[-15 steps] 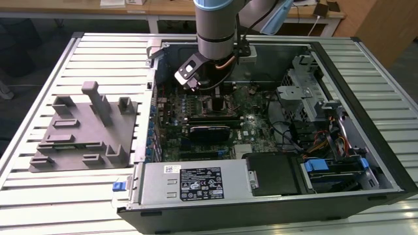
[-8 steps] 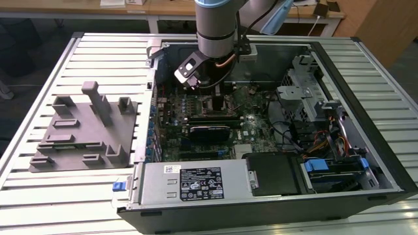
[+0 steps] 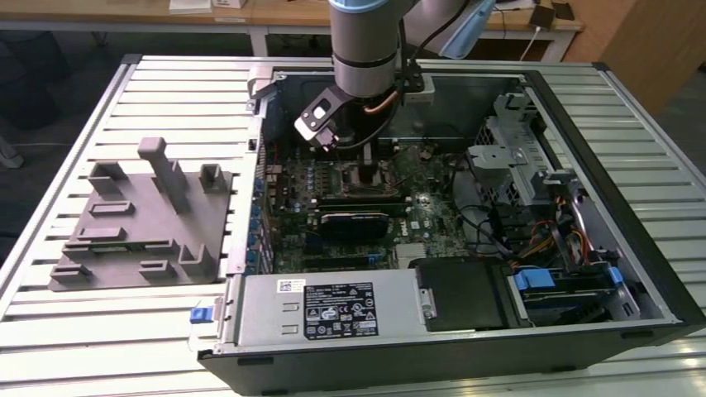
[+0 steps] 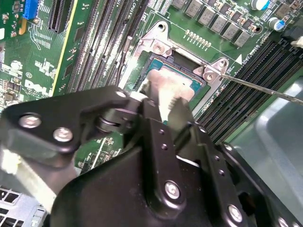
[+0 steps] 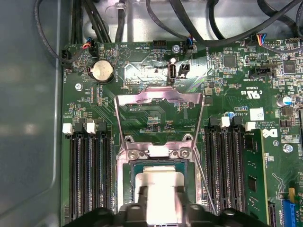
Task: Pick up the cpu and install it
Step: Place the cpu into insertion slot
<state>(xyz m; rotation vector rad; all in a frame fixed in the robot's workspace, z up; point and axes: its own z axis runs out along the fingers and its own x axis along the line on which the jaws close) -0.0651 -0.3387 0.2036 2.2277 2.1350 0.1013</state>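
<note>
The cpu [image 5: 158,176], a flat square chip with a shiny silver top, lies level within the black socket frame [image 5: 127,187] on the green motherboard [image 5: 142,75]. My gripper [image 5: 159,201] comes straight down on it, its pale fingers [image 4: 162,97] down at the chip's edges, not yet shut on it. In the second wrist view the cpu [image 4: 182,81] shows just past the gripper [image 4: 165,92]. The socket's metal load plate [image 5: 158,97] is flipped up and its thin lever [image 4: 265,90] stands out to the side. In the exterior view the gripper [image 3: 353,155] hangs over the socket [image 3: 366,175] inside the open computer case.
Memory slots [image 5: 90,179] flank the socket on both sides. A grey plastic fixture [image 3: 144,219] with upright posts sits on the slatted table at the exterior view's left. Case walls [image 3: 617,207], drive cages, cables and the power supply [image 3: 331,310] ring the motherboard.
</note>
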